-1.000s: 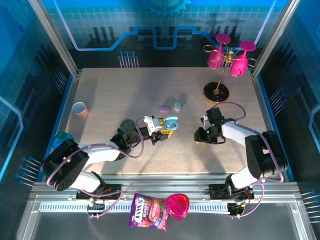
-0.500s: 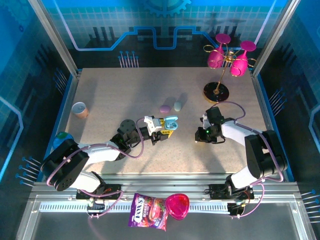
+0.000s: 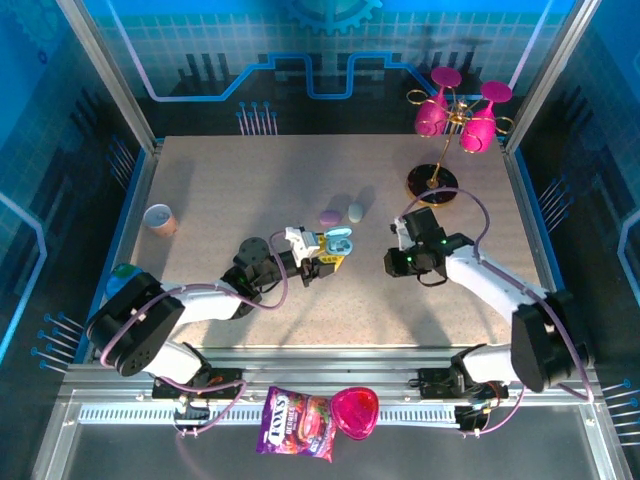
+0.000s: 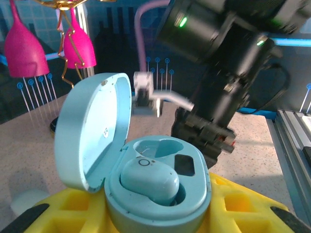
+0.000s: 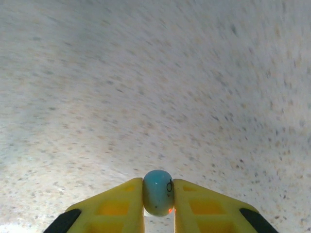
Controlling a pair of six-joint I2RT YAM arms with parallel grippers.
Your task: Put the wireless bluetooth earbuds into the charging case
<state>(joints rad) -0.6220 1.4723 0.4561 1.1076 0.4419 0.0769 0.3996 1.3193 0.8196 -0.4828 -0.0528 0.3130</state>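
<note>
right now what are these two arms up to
The left gripper holds an open light blue charging case, with a seated earbud in one slot and the other slot empty. The right gripper pinches a loose earbud over the table, close to the case, not yet inserted.

Left arm (image 3: 200, 303): reaching from the near-left base, forearm laid low and running right toward the centre.
Left wrist: black, bent slightly toward the far side, level with the forearm.
Left gripper (image 3: 326, 258): pointing right, yellow fingers (image 4: 243, 206) closed on the base of the open charging case (image 4: 146, 184).
Right arm (image 3: 490, 280): rising from the near-right base, elbow out at the right, white forearm angled far and left toward the centre.
Right wrist: black, green light lit, tipped downward.
Right gripper (image 3: 393, 263): pointing down, yellow fingers (image 5: 116, 204) pinched tight on a light blue earbud (image 5: 158, 191) at the tips.
Spacing: grippers facing each other across the centre, near but apart.
</note>
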